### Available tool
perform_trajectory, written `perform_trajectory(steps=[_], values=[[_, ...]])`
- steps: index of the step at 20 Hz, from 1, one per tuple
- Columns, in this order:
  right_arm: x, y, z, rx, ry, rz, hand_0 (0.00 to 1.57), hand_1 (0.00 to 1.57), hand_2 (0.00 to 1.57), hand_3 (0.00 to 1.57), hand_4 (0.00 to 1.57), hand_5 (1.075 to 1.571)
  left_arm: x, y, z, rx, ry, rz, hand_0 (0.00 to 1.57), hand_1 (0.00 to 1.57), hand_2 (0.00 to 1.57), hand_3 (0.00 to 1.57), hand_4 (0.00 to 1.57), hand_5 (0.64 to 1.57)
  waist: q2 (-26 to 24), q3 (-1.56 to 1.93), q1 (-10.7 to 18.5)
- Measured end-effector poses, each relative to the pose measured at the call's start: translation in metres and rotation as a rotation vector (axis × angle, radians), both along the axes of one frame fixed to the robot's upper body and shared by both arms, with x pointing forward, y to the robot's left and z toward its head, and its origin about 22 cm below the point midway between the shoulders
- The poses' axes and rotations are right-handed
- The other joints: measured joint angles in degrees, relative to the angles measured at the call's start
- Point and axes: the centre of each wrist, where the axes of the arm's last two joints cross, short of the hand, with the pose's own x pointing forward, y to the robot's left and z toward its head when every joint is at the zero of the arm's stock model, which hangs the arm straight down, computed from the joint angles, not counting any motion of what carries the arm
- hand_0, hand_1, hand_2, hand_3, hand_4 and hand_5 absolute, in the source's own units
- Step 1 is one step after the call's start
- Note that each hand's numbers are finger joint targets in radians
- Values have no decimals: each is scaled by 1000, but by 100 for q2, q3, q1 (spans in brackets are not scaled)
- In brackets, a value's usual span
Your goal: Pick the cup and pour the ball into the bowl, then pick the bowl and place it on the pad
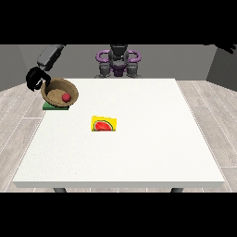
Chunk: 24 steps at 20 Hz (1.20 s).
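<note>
Presently catalogued, item by item.

Large white square tabletop [139,152]: fills the middle of the front view, with the robot seated behind its far edge.

Round brown wooden bowl [59,93]: at the far corner of the tabletop on the view's left, tilted so that its opening faces the camera. Its lower side lies over the pad; whether it rests on the pad or hangs just above cannot be told.

Small red ball [66,97]: inside the bowl, against the lower part of its inner wall.

Flat green square pad [52,107]: on the tabletop directly under the bowl, with only its near edge and left corner showing beneath the bowl's rim.

Yellow cup with a red watermelon slice printed on it [103,124]: lying flat near the tabletop's middle, well apart from the bowl and the pad.

Black hand at the view's left [35,78]: at the bowl's far left rim, fingers curled round that rim, the grey forearm slanting up behind it.

Black hand at the view's right [227,47]: raised high at the upper right corner of the view, well clear of the tabletop, touching nothing; only part shows, and how its fingers lie cannot be told.
</note>
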Motion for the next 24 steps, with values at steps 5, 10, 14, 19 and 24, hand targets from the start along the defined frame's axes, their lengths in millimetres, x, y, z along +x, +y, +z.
perform_trajectory(steps=[5,10,14,19,24], values=[[0,-13,13,27,-19,-79,1571,1571,1571,1087,0,1550,-4,8,17,10,-39,-9,0,0,0,0,1192,1563,217,1,84],[-4,-26,25,-5,-49,-156,1487,1487,1398,802,0,1544,-7,15,25,7,-56,3,0,0,0,0,1190,1562,288,2,77],[2,-18,23,10,-88,-165,1456,1456,1401,759,0,1532,-11,24,25,9,-70,12,0,0,0,0,1188,1565,409,2,65],[14,-2,25,23,-152,-178,1259,1259,1353,911,115,1529,-12,28,26,14,-97,20,0,0,0,0,1190,1566,590,-6,102],[14,-10,33,-28,-134,-169,0,0,212,0,0,1442,-12,26,37,26,-113,5,0,0,0,0,1199,1568,655,-7,250]])
